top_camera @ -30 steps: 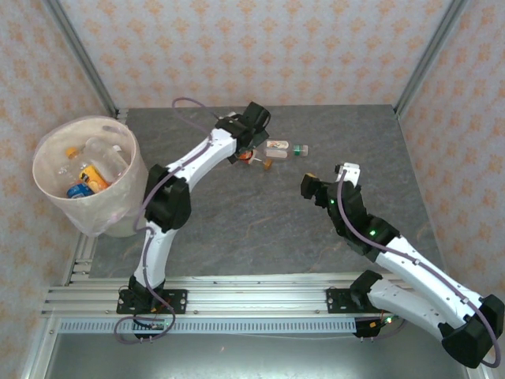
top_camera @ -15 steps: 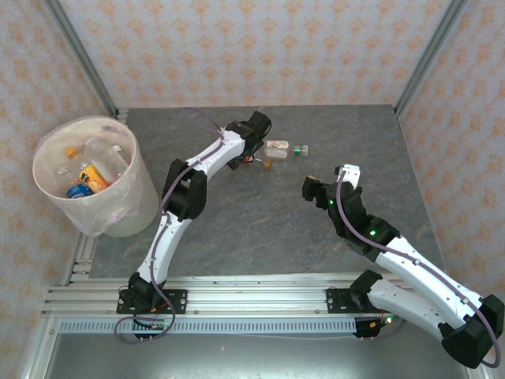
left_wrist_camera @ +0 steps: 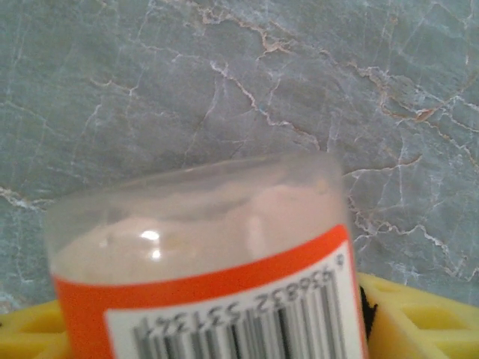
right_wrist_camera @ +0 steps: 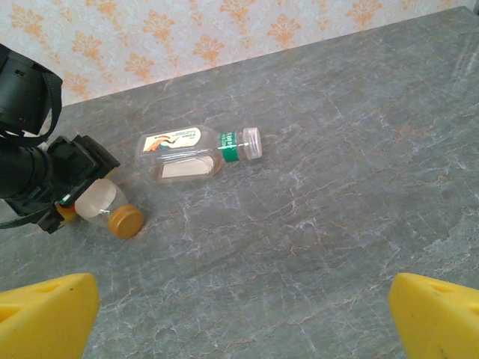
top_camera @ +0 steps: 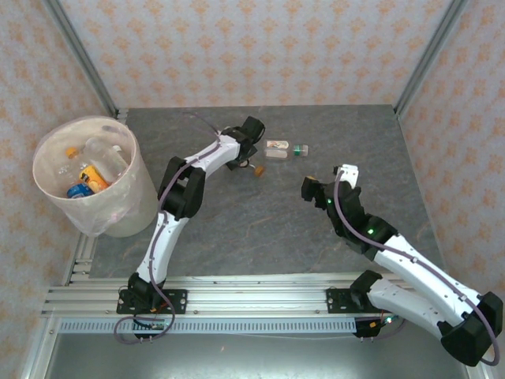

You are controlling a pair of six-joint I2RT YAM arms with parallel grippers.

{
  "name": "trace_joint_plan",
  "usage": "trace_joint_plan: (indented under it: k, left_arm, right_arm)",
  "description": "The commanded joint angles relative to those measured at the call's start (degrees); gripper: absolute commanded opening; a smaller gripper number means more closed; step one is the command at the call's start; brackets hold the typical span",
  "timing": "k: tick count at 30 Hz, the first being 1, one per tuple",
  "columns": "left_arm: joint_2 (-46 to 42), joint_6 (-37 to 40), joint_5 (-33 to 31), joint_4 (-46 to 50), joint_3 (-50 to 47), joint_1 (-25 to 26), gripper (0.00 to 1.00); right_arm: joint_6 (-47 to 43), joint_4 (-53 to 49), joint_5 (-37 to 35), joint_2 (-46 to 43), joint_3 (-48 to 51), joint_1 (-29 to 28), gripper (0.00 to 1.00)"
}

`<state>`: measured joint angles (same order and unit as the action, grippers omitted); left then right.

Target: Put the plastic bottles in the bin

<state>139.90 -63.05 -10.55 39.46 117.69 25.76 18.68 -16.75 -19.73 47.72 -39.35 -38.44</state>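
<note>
Left gripper low over table, jaws straddling the orange-labelled bottle across its body — lying flat, so presumably taken crosswise. Pad contact cut off at frame edge: pinching or not, cannot tell. Right gripper jaws spread wide, two bottles ahead of them. Bin well apart from both jaws — part filled

The orange-capped bottle is cut off by the lower edge in the left wrist view, its barcode blurred. The left fingers beside it are cropped, and whether it is gripped cannot be told. From above, its body is hidden under the left gripper. Left of it, the bottles in the bin cannot be counted.
</note>
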Motion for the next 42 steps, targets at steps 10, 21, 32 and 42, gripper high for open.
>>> trace_joint_plan:
  k: [10, 21, 32, 42]
  left_arm:
    - [-10.2, 9.7, 1.9, -8.0, -12.6, -0.6, 0.59]
    - [-28.1, 17.0, 3.0, -17.8, -28.3, 0.2, 0.58]
    - [-47.5, 23.9, -2.7, -12.1, -31.3, 0.8, 0.58]
    - [-60.4, 32.1, -17.9, 4.0, -25.2, -2.6, 0.56]
  right_arm:
    - [2.4, -0.6, -1.5, 0.7, -0.2, 0.2, 0.99]
    - [1.7, 3.7, 1.8, 1.0, 1.0, 0.3, 0.99]
    - [1.0, 8.8, 3.3, 2.6, 1.3, 0.3, 0.99]
    - [2.2, 8.7, 3.4, 6.3, -0.3, 0.3, 0.99]
